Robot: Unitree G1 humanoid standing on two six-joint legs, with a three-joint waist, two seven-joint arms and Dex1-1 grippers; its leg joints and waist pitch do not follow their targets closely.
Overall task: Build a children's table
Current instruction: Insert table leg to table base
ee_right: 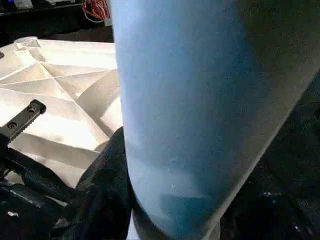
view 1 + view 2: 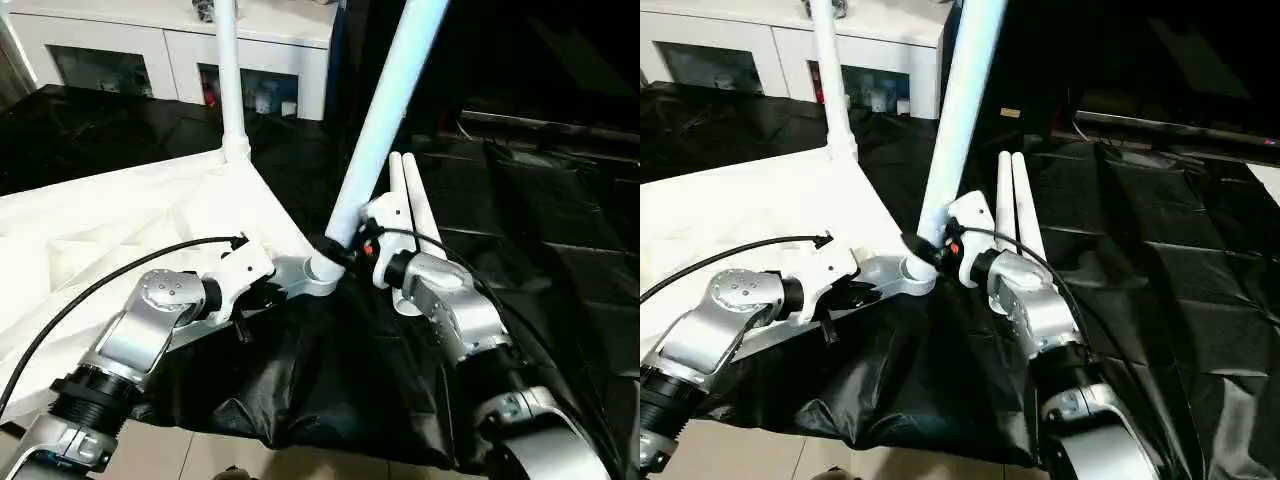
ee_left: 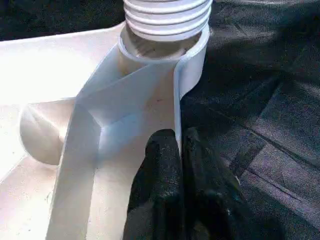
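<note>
Crowded at the near corner socket (image 2: 322, 268) of the upturned table top (image 2: 120, 230): left claw (image 3: 179, 150) pinched shut on the side wall there, right claw (image 2: 352, 245) clasped round the tilted leg (image 2: 385, 115) just above it. Blocked at the far corner by an upright leg (image 2: 230, 80). Blocked just right of the socket by two spare legs (image 2: 415, 205) lying on the black sheet (image 2: 560, 240). Open room farther right across the sheet, and over the ribbed middle of the top.
</note>
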